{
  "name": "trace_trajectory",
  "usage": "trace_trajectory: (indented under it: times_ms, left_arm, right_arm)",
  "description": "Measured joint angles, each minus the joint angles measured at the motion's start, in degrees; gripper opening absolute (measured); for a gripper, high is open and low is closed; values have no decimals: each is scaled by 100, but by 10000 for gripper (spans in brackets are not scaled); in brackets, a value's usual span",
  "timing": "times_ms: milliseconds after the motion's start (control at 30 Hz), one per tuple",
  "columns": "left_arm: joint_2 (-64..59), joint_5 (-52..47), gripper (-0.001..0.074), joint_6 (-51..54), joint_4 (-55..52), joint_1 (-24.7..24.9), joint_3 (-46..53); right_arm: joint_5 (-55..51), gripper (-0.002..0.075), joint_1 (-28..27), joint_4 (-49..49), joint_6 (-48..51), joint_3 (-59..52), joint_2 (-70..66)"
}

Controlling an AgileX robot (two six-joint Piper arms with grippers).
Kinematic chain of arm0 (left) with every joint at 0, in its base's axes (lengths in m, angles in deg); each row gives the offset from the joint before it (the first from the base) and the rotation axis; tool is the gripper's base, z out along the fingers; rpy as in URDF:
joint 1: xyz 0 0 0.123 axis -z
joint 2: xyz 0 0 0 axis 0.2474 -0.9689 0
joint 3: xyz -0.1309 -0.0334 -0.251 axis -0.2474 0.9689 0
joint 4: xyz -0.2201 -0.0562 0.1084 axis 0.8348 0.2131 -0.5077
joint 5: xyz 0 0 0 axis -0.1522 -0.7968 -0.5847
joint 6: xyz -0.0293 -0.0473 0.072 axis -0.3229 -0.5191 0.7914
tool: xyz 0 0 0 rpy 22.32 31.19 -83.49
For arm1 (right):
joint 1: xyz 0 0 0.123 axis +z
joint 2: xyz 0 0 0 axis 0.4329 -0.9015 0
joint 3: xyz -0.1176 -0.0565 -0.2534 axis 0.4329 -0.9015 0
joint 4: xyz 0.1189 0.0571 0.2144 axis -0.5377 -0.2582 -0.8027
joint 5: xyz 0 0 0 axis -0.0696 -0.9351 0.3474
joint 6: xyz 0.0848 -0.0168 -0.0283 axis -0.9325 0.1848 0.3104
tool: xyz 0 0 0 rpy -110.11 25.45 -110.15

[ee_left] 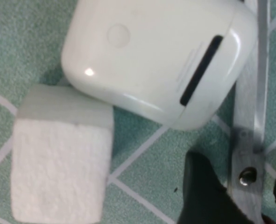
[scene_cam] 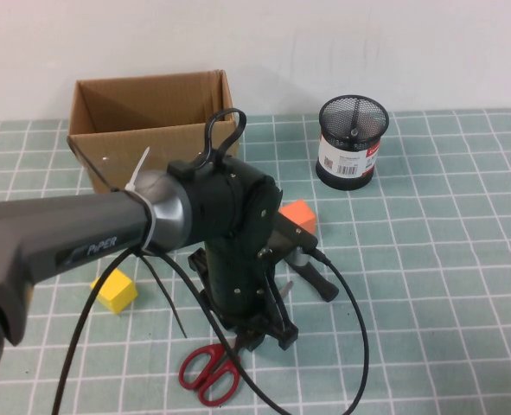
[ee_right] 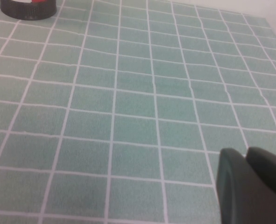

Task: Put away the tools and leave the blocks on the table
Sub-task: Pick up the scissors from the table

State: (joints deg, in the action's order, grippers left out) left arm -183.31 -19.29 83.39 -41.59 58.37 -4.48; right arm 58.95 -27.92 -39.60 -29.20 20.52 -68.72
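**Left arm low over the scissors, much of the scene behind it**

Nearest the camera, at 6 o'clock on the pale green tiled table [scene_cam: 463, 285], lie the red-handled scissors with grey blades [scene_cam: 210, 370]; only the handle loops and a blade tip show in the high view, the blades running under the left gripper [scene_cam: 268, 333]. That gripper hangs directly above them with its jaws part open and nothing between them. Its wrist view shows one grey blade and the pivot screw beside a glossy white rounded case with a dark slot [ee_left: 152, 56], and a white foam-like cube [ee_left: 60, 163] touching that case; both are hidden in the high view by the arm. The grey forearm carries the word "PiPER" and a white cable tie.

At 9 o'clock sits the yellow cube [scene_cam: 115, 291], partly covered by the arm. Just past the gripper, at 2 o'clock from it, the black-handled screwdriver [scene_cam: 317, 275] lies half hidden, and the orange cube [scene_cam: 298, 216] peeks out beyond it.

Farther back, at 11 o'clock, stands an open brown cardboard box [scene_cam: 151, 130]; its inside looks bare as far as it shows. At 1 o'clock stands a black mesh cup [scene_cam: 352, 143] with a white-and-red label, its print too small to read, contents not visible.

The right gripper [ee_right: 252, 186] appears only in its own wrist view, closed and holding nothing, over bare tiles.
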Motion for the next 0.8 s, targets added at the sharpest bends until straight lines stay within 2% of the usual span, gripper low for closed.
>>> trace_trajectory:
  times_ms: [267, 800]
  left_arm:
    - [0, 132, 236, -135, -30, 33, 0]
    - [-133, 35, 207, -363, -297, 185, -60]
  right_arm:
    - [0, -7, 0, 0, 0, 0, 0]
    - [0, -7, 0, 0, -12, 0, 0]
